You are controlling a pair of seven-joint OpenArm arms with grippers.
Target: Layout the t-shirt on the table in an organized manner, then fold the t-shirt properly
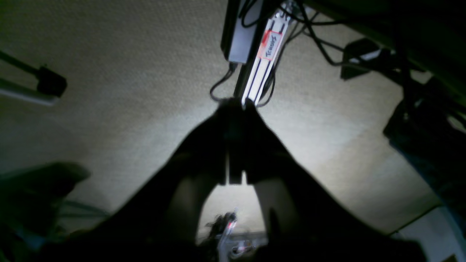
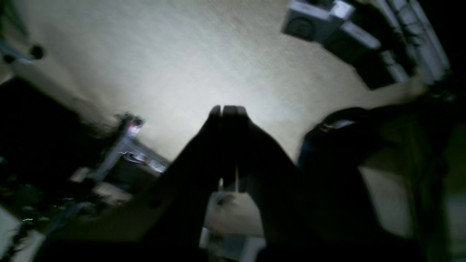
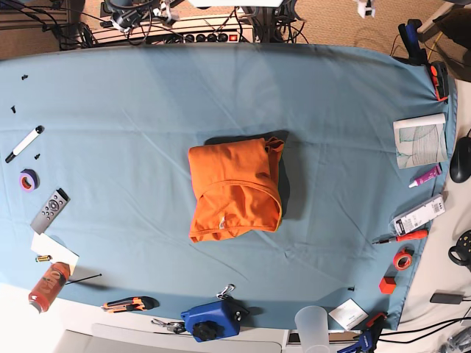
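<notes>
Only the base view shows the orange t-shirt (image 3: 235, 187), folded into a compact bundle mid-table (image 3: 110, 220); both wrist views show floor instead, with left gripper (image 1: 233, 103) and right gripper (image 2: 229, 109) fingertips pressed together.

The orange t-shirt (image 3: 234, 190) lies folded into a compact bundle mid-table on the blue-draped table (image 3: 110, 213).

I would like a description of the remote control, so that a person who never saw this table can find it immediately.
On the blue-covered table, look along the left edge of the base view. Below the purple tape roll lies a slim gray remote control, slanted, just above a white card. Unlike these neighbours, it has a round dial-like pad near its upper end.
</notes>
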